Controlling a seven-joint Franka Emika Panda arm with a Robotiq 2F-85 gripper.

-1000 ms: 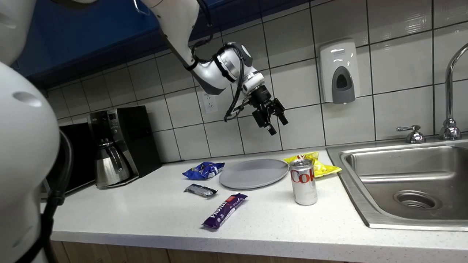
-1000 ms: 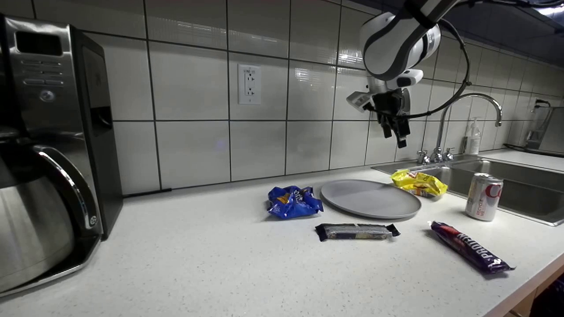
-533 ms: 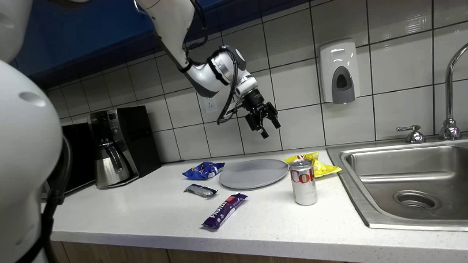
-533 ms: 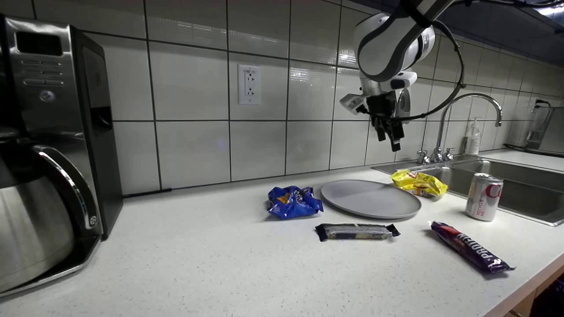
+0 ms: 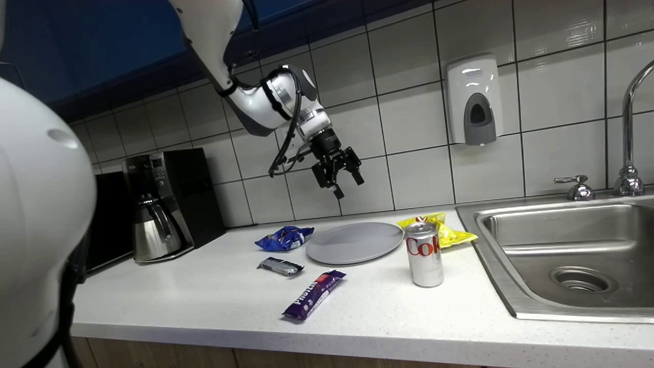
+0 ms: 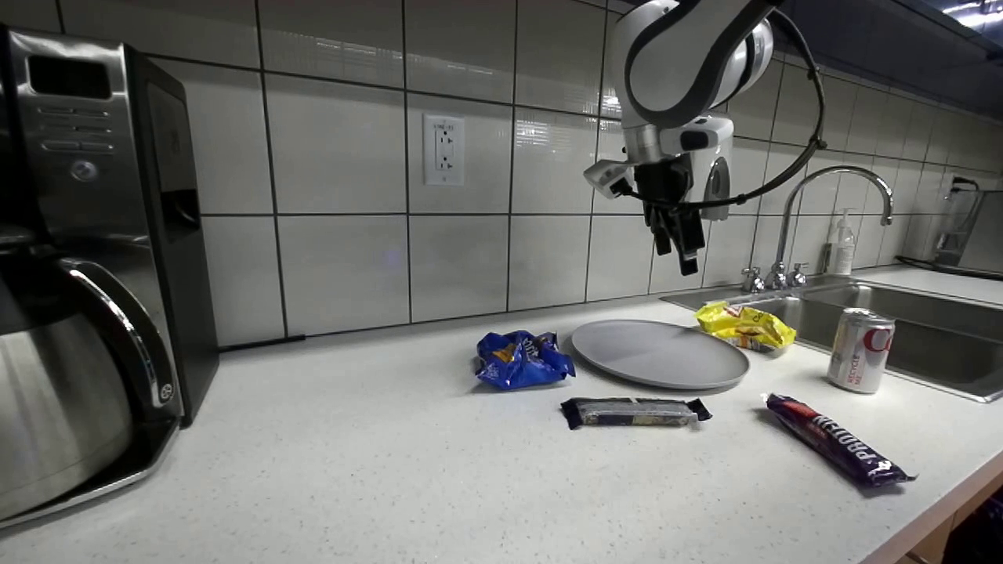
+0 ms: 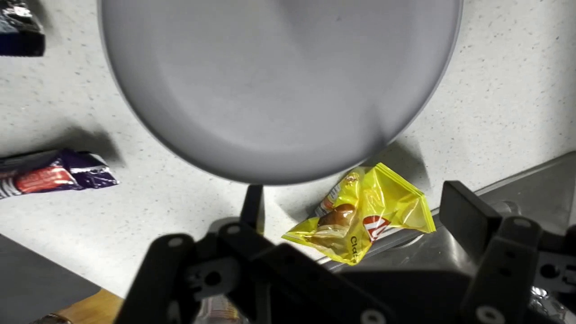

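My gripper point(image 5: 349, 187) hangs high over the counter with its jaws wide apart and nothing between them, as both exterior views show. Below it lies a round grey plate point(image 6: 658, 352), bare on top. In the wrist view a crumpled yellow snack bag point(image 7: 373, 211) appears between the fingers point(image 7: 468, 216), but it rests far below, beside the plate point(image 7: 279, 90) and near the sink edge. A blue snack bag point(image 6: 523, 360) lies on the plate's opposite side. In front are a silver-grey bar point(image 6: 635, 412) and a purple protein bar point(image 6: 834, 439). A Coke can point(image 5: 424, 255) stands upright.
A steel sink point(image 5: 490, 266) with a tall faucet point(image 6: 783, 227) borders the counter. At the far end stands a coffee maker point(image 5: 173, 199). Behind runs a tiled wall bearing a soap dispenser point(image 5: 473, 102) and an outlet point(image 6: 443, 150). Blue cabinets point(image 5: 117, 46) hang above.
The arm has swung away from the sink, toward the coffee maker's side, and the gripper has come down slightly. Its jaws remain apart. Nothing on the counter has moved.
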